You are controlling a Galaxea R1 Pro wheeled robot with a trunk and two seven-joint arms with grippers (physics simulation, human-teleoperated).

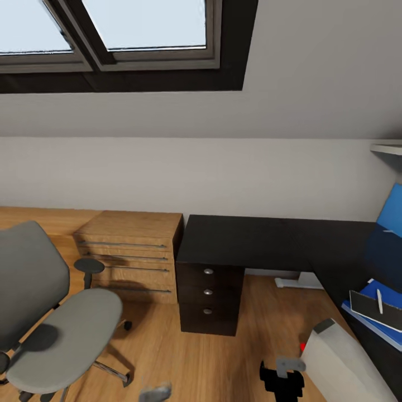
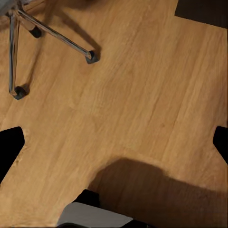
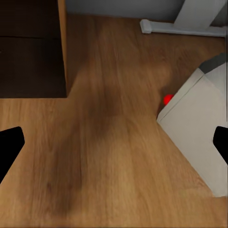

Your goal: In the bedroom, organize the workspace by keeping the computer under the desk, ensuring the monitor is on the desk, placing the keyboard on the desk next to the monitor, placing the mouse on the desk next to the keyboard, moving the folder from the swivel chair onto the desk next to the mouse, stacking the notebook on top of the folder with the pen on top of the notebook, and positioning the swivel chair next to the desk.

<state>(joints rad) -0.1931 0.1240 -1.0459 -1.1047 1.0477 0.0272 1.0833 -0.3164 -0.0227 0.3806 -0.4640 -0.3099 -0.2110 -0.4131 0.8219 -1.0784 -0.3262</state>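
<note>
Looking down from the head view, the desk (image 1: 268, 237) fills the middle and right of the frame, black top, with its three-drawer unit (image 1: 209, 293) dead center. Left of that, touching it, sits a light-wood chest (image 1: 131, 254). The chair (image 1: 50, 318) is at lower left, seat bare, well apart from the desk.

At the right edge, on the desk, there's a blue flat stack (image 1: 379, 312) with a dark card-like thing on top and the pen (image 1: 379, 300) lying on that. A blue panel (image 1: 391, 212) leans above it, cut off by the frame.

Right claw (image 1: 282, 377) is at the bottom, right of center, over the wood floor (image 1: 223, 357), low and well to the left of the pen. In its wrist view the two black tips sit at opposite edges, so it's spread wide, with a pale box (image 3: 202, 128) with a red dot on the floor between them and the drawer unit's corner beyond.

Left claw (image 2: 114, 142) is spread too, over bare floor, with the chair's chrome legs (image 2: 47, 33) and casters near it.
</note>
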